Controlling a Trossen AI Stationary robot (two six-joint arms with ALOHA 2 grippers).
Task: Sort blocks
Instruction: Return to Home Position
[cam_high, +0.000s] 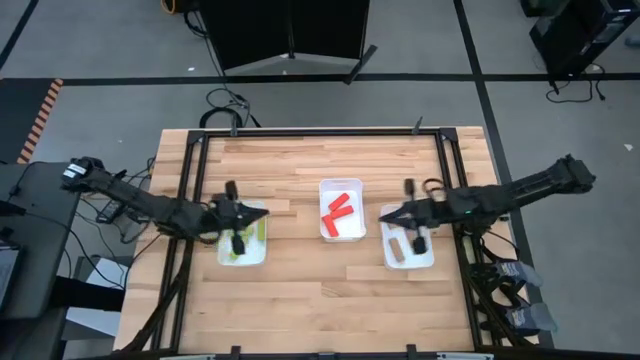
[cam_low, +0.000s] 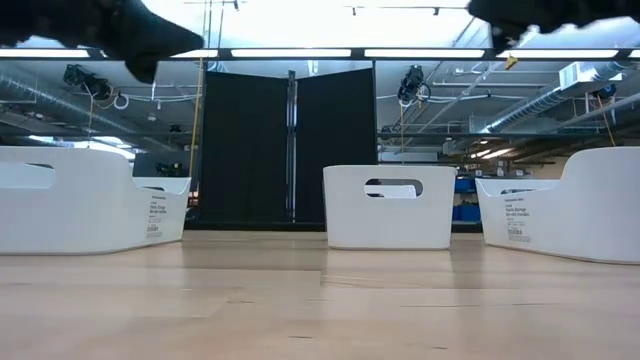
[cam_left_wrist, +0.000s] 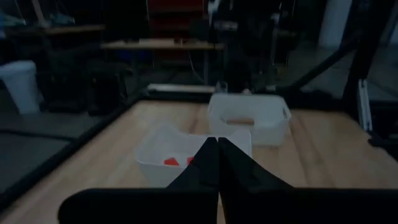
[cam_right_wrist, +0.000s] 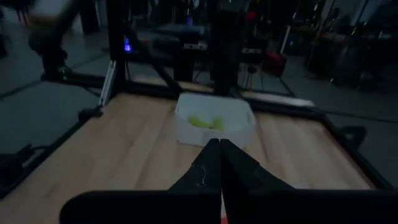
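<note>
A pale wooden table (cam_high: 300, 290) sits inside a black frame (cam_high: 310, 134). Three white trays stand on it in a row, well apart: the left tray (cam_high: 243, 262), the middle tray (cam_high: 342, 182) set slightly farther back, and the right tray (cam_high: 408, 266). Cables (cam_high: 225, 100) trail on the grey floor (cam_high: 100, 60). Beyond stands what looks like a black cabinet (cam_high: 290, 30), under ceiling lights (cam_low: 300, 52).

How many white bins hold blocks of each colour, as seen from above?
Yellow-green blocks: 1 bin, the left bin
Red blocks: 1 bin, the middle bin
Brown blocks: 1 bin, the right bin
Total: 3 bins
</note>
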